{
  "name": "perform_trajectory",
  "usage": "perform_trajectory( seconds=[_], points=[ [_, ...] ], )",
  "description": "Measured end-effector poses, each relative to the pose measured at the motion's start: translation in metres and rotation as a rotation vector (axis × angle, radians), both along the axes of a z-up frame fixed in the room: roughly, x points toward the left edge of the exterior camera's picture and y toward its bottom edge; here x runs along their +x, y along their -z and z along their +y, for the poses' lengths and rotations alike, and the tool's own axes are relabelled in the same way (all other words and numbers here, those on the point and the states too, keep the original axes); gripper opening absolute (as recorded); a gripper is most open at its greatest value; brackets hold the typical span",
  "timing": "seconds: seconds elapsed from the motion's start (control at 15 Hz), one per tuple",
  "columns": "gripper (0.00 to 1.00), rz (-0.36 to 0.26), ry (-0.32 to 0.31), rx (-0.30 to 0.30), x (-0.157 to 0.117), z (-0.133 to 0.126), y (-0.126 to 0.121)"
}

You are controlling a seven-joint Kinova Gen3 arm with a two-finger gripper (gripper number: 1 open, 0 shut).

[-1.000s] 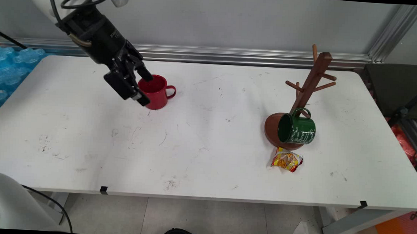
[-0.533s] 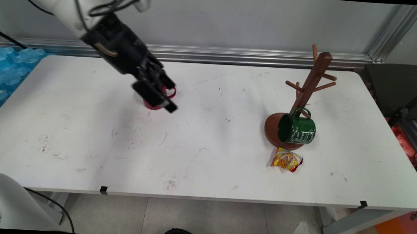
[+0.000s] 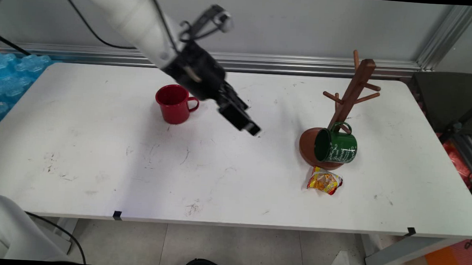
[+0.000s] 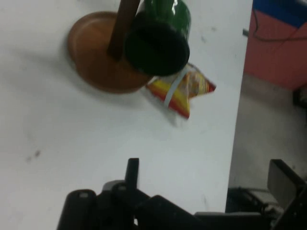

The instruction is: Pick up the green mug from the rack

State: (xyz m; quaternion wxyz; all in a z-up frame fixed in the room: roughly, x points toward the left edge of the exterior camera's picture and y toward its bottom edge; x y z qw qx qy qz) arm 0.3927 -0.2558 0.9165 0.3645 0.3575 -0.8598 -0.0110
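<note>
My gripper [image 3: 249, 127] hangs empty over bare table [image 3: 225, 176], fingers spread wide in the hand view. The red mug [image 3: 174, 104] stands upright behind me to my left, apart from my fingers. Ahead, well apart, the green mug [image 3: 336, 146] hangs on the wooden mug tree [image 3: 348, 102], a snack packet [image 3: 324, 181] just beside its base. My arm slants down from upper left.

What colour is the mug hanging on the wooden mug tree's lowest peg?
Dark green mug with white lettering, clearest in the main view.
</note>
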Motion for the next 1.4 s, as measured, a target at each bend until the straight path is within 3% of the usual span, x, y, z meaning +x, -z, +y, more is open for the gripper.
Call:
perform_trajectory(
  seconds=[0.67,1.4],
  points=[
    [1.0,0.104,-0.074,0.059,-0.075,-0.041,0.062],
    [1.0,0.212,-0.149,0.119,-0.125,-0.069,0.108]
  ],
)
